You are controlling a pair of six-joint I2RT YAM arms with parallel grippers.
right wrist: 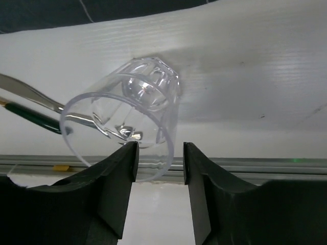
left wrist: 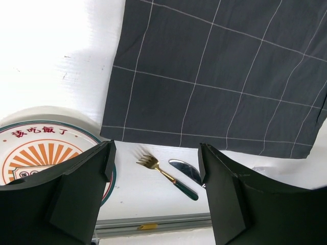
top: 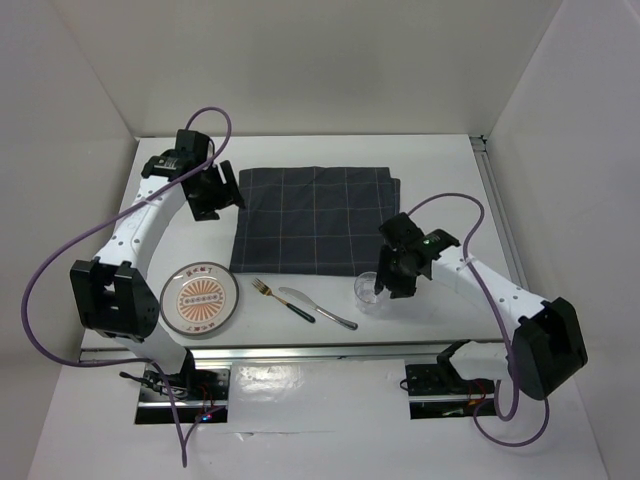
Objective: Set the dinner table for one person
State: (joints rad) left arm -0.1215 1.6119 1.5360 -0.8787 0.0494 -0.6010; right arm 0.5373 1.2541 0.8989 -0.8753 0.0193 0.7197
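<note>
The plain white rectangular dinner table (top: 440, 165) lies beneath both arms. The near rim of the clear faceted drinking glass (right wrist: 127, 107) sits between the fingers of the right gripper (right wrist: 160, 148). They stand narrowly apart, and I cannot tell if they pinch. Better to close squarely on the wall before lifting. Only this wrist view shows that straddle. The other wrist view shows the left gripper (left wrist: 156, 148) wide apart and empty, with dark grey gridded cloth (left wrist: 214, 76) ahead.

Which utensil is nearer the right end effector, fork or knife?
The knife: all silver, lying right of the green-handled fork, with its handle reaching toward the right end effector.
</note>
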